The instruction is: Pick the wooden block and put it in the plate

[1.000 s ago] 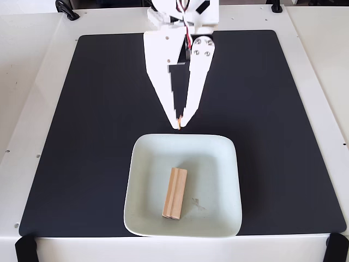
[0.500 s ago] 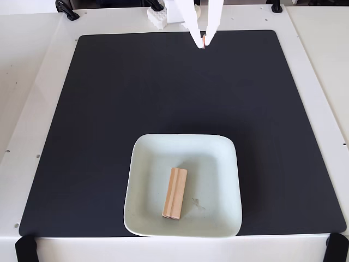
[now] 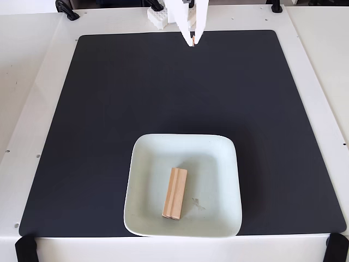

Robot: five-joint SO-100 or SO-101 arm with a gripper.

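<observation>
Fixed view shows the wooden block [image 3: 174,193] lying flat inside the plate [image 3: 218,153], roughly in the middle of the dish and clear of the raised rim, with its long axis running nearly front to back. The hand [image 3: 192,42] sits at the far edge of the black mat [image 3: 98,109], well apart from the plate, its two white fingers drawn together and empty.

Little looks likely to go wrong from here, as I judge the task done. The remaining risk would come from the arm sweeping low over the bench on a fresh move and clipping the plate rim, which could slide the dish or tip the block out.

Against the frame half a second earlier, the fingers have not closed further: their tips were already together then, and the tips have shifted slightly left. Block and plate have not moved.
</observation>
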